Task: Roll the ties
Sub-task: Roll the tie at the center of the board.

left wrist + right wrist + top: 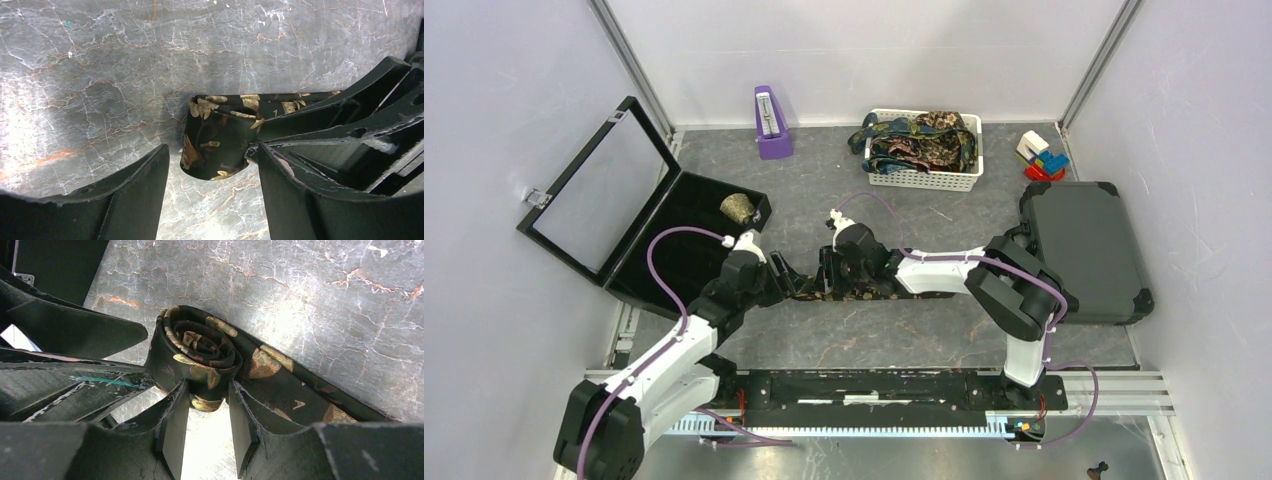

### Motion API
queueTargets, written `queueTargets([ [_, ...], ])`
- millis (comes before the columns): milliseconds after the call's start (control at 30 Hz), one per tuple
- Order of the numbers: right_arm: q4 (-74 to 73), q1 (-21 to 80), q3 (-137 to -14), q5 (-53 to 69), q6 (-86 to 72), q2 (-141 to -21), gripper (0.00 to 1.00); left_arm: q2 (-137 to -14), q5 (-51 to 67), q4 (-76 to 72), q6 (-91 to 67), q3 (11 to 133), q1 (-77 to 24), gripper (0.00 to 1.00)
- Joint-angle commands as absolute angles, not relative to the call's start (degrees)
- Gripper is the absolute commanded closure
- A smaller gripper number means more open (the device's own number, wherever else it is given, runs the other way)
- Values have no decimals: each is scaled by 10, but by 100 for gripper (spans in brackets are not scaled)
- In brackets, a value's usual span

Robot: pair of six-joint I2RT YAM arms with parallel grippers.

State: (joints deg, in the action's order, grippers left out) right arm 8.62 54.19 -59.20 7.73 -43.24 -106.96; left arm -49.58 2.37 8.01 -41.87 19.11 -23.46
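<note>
A dark tie [894,290] with gold floral print lies across the middle of the table. Its left end is wound into a small roll [200,347], also seen as the roll [215,145] in the left wrist view. My right gripper [208,390] is shut on the lower edge of that roll, fabric pinched between its fingers [175,420]. In the overhead view the right gripper [829,275] sits just right of the left gripper [776,283]. My left gripper [211,160] stands open, its fingers wide on either side of the roll with a gap on the left.
A black case [674,250] with its lid raised stands at the left, holding one rolled tie [738,208]. A white basket [924,180] of loose ties is at the back. A purple object [771,125], coloured blocks [1042,155] and a grey hard case [1084,250] stand around.
</note>
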Motion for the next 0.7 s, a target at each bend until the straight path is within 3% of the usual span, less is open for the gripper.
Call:
queueTargets([
  [0,101,535,-587,82,-427,-1078,59,-499,78,12,-396,168,-218,29],
  [667,105,529,-593,99,-427,-1089,59,-595,106,-112,-426,135,-203,33],
])
